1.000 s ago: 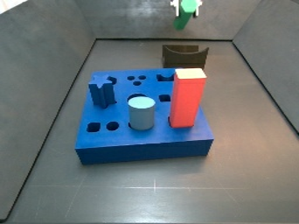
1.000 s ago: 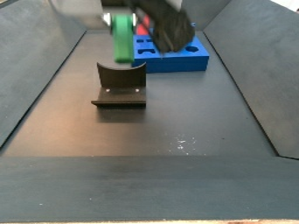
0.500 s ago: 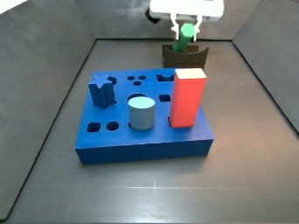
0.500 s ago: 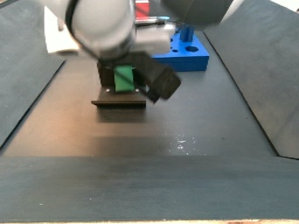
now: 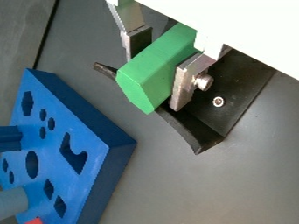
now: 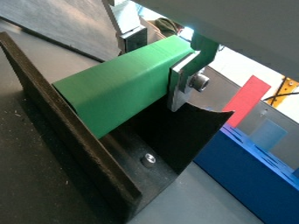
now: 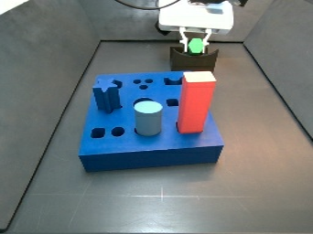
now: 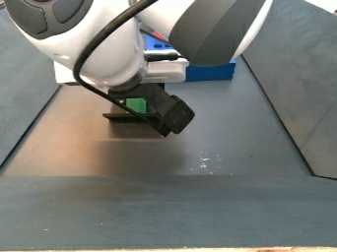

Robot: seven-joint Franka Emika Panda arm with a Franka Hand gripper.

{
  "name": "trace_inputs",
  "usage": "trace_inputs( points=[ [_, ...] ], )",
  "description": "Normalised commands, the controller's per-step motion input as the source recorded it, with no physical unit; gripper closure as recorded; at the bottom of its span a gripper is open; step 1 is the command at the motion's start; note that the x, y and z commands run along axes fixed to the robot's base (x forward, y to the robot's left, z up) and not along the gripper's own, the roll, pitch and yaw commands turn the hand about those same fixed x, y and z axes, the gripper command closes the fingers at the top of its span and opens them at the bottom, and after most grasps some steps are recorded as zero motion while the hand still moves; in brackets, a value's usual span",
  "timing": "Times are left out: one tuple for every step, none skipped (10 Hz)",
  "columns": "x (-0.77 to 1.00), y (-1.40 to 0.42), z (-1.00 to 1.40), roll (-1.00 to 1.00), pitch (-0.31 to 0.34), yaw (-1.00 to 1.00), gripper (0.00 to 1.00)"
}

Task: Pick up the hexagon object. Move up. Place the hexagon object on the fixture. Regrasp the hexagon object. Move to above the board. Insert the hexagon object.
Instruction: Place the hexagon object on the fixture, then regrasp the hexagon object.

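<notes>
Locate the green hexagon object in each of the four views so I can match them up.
Wrist view: hexagon object mid-frame, clamped in the tool.
Wrist view: a long green bar across the centre, over the fixture.
Side view: a small green patch at the top, under the tool, behind the board.
Side view: a green sliver left of centre, mostly hidden by the arm.
Shared landmark: the fixture.

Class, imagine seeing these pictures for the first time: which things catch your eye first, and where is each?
In both wrist views the bright green hexagon object stands out, clamped in the end effector right over the dark fixture. In a side view the tall red block and a pale blue cylinder stand in the blue board at the tray's middle, with the end effector down at the fixture behind it.
</notes>
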Motion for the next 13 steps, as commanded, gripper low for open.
trace_inputs(
  points=[
    [0.08,0.09,-0.26,-0.14,-0.077,-0.07,1.00],
    [0.00,0.00,0.00,0.00,0.000,0.00,0.00],
    [0.00,0.00,1.00,0.00,-0.074,-0.06,0.00],
    [-0.01,0.00,1.00,0.00,-0.069,-0.05,0.00],
    [-0.03,0.01,1.00,0.02,-0.056,-0.02,0.00],
    [-0.03,0.00,1.00,0.03,-0.047,0.01,0.00],
    [-0.04,0.00,1.00,0.05,-0.017,0.03,0.00],
    [-0.04,0.00,0.92,0.05,0.011,0.04,0.00],
    [-0.04,0.00,0.69,0.05,0.049,0.04,0.00],
    [-0.03,0.00,0.52,0.05,0.074,0.03,0.00],
    [-0.03,0.01,0.41,0.05,0.086,0.03,0.00],
    [-0.03,0.01,0.17,0.04,0.092,0.01,0.00],
    [-0.10,-0.84,0.83,1.00,0.058,0.01,0.00]
  ],
)
